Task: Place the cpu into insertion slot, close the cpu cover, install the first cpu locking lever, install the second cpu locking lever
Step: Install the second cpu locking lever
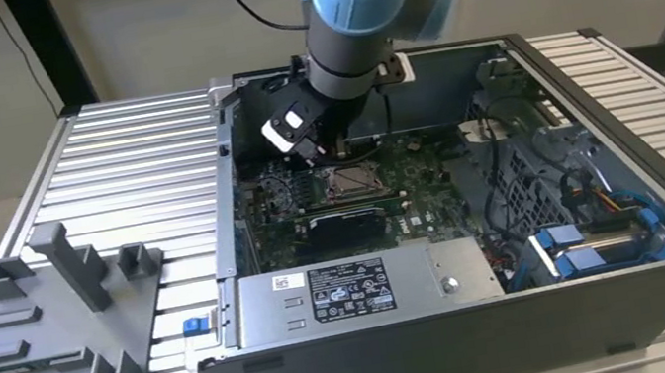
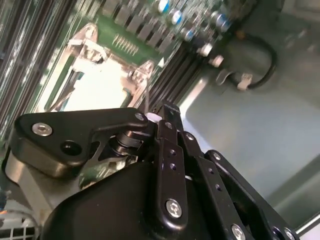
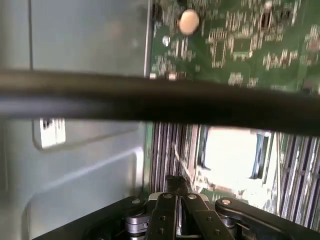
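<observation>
Exterior view: an open computer case (image 1: 488,322) lies on a slatted metal table (image 1: 117,171), with a grey fixture tray (image 1: 48,332) on the exterior view's left. The arm (image 1: 359,12) reaches down into the case; its gripper (image 1: 331,155) hovers low over the green board (image 1: 277,215), just beside the far edge of the slot (image 1: 351,181). The cpu (image 1: 352,180) sits in the slot as a pale square framed by the cover (image 1: 334,193), which lies flat. A grey power-supply box (image 1: 363,287) lies along the near wall, and blue drive brackets (image 1: 583,252) lie on the exterior view's right.

Second wrist view: the gripper (image 2: 162,112) has its black fingers (image 2: 167,127) pressed together, nothing between them; the tips are beside the edge of the cover (image 2: 142,75), contact uncertain. The cpu (image 2: 97,87) shows as a bright square within it.

First wrist view: the fingers (image 3: 175,187) meet near the cpu (image 3: 232,152); a dark cable (image 3: 160,100) crosses the foreground
</observation>
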